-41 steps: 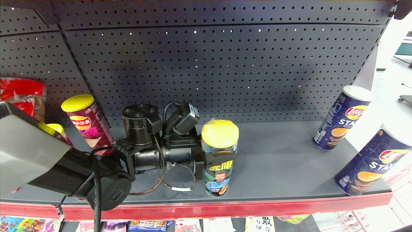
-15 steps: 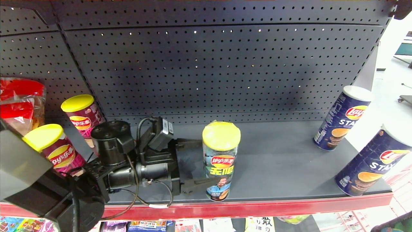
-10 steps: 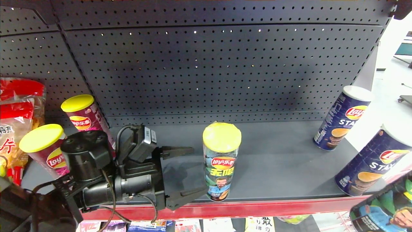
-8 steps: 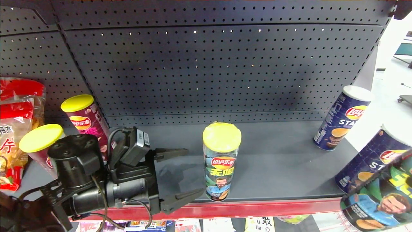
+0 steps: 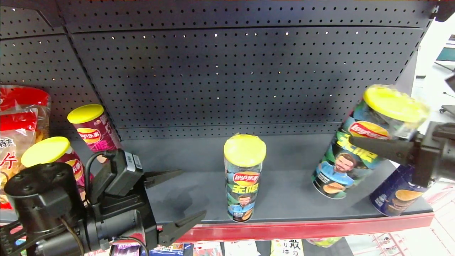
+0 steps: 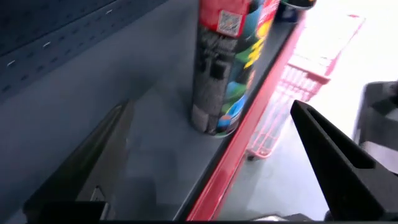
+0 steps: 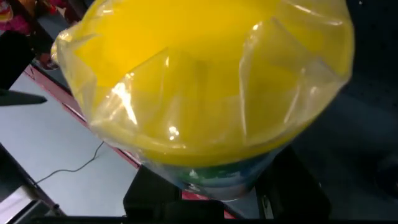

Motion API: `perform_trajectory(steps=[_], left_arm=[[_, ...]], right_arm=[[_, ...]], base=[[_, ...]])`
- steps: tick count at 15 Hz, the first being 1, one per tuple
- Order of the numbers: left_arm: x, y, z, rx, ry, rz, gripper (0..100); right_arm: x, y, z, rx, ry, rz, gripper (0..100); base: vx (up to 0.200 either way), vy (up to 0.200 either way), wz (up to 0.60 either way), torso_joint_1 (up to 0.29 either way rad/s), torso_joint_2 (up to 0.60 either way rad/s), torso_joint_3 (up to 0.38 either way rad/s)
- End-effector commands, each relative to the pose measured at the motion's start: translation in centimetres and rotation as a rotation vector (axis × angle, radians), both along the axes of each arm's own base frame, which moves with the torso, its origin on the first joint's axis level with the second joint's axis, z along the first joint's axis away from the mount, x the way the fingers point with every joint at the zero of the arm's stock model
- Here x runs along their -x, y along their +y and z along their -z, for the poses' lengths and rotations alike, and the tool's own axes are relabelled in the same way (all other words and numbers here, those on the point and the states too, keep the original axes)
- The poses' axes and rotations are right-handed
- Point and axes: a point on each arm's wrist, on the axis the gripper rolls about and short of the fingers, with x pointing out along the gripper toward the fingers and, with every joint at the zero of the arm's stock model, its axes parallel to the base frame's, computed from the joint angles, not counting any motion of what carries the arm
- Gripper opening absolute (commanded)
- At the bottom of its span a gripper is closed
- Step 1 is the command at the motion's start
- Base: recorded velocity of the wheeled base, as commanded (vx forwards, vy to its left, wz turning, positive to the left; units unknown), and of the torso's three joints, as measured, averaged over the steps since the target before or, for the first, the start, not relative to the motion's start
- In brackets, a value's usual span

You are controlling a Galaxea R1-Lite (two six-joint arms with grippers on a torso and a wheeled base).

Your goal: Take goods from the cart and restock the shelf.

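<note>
Pulled back leftward off the standing can [image 5: 244, 177], left jaws wide and empty. Swung in right of it: second can [image 5: 337, 170], tilted over the shelf [image 5: 291, 185], clamped in right jaws. Probably placing; next, straighten and lower beside the standing can.

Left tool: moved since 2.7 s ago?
Yes. The left tool has opened and backed away from the standing green can, leftward and toward the shelf's red front edge; the can stays put.
</note>
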Motion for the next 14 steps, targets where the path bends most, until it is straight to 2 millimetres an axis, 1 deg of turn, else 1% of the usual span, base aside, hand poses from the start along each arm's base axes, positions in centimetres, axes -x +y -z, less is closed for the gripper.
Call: perform_trajectory(steps=[1, 2, 3, 4, 5, 6, 7, 8, 9, 10, 11, 13, 14], left_arm=[[0.8, 0.5, -1.0, 0.016, -0.031, -0.012, 100], [0.9, 0.5, -1.0, 0.013, -0.027, -0.012, 100], [0.9, 0.5, -1.1, 0.014, -0.028, -0.012, 100], [0.9, 0.5, -1.1, 0.015, -0.028, -0.009, 100], [0.9, 0.5, -1.1, 0.018, -0.031, -0.005, 100], [0.9, 0.5, -1.1, 0.017, -0.030, -0.006, 100], [1.4, 0.8, -1.1, 0.016, -0.030, -0.014, 100], [2.1, 1.3, -0.6, 0.006, -0.013, -0.017, 100], [2.4, 1.5, -0.3, 0.000, -0.004, -0.019, 100], [3.7, 2.2, 0.4, -0.015, 0.021, -0.020, 100], [4.1, 2.5, 0.7, -0.022, 0.026, -0.035, 100], [4.4, 2.8, 0.8, -0.028, 0.028, -0.062, 100], [4.4, 2.9, 0.8, -0.030, 0.027, -0.073, 100]], right_arm=[[-4.9, 2.5, 0.7, 0.019, 0.054, -0.036, 0], [-5.9, 3.0, 0.8, 0.025, 0.058, -0.052, 0], [-7.3, 3.6, 1.0, 0.055, 0.049, -0.070, 0], [-8.0, 3.9, 1.3, 0.074, 0.046, -0.081, 0], [-9.4, 4.5, 1.9, 0.096, 0.044, -0.097, 0], [-9.8, 4.7, 2.1, 0.094, 0.046, -0.106, 0], [-10.9, 5.6, 2.4, 0.084, 0.040, -0.141, 0], [-11.6, 6.2, 2.6, 0.081, 0.036, -0.153, 0], [-11.9, 6.3, 2.7, 0.082, 0.037, -0.153, 0], [-12.7, 7.1, 2.9, 0.080, 0.039, -0.183, 0], [-13.4, 7.6, 3.1, 0.077, 0.041, -0.197, 0], [-14.4, 8.1, 3.5, 0.080, 0.044, -0.206, 0], [-15.3, 8.5, 4.0, 0.096, 0.040, -0.215, 0]], base=[[0.000, 0.000, 0.00, 0.000, 0.00, 0.000], [0.000, 0.000, 0.00, 0.000, 0.00, 0.000], [0.000, 0.000, 0.00, 0.000, 0.00, 0.000], [0.000, 0.000, 0.00, 0.000, 0.00, 0.000], [0.000, 0.000, 0.00, 0.000, 0.00, 0.000], [0.000, 0.000, 0.00, 0.000, 0.00, 0.000], [0.000, 0.000, 0.00, 0.000, 0.00, 0.000], [0.000, 0.000, 0.00, 0.000, 0.00, 0.000], [0.000, 0.000, 0.00, 0.000, 0.00, 0.000], [0.000, 0.000, 0.00, 0.000, 0.00, 0.000], [0.000, 0.000, 0.00, 0.000, 0.00, 0.000], [0.000, 0.000, 0.00, 0.000, 0.00, 0.000], [0.000, 0.000, 0.00, 0.000, 0.00, 0.000]])
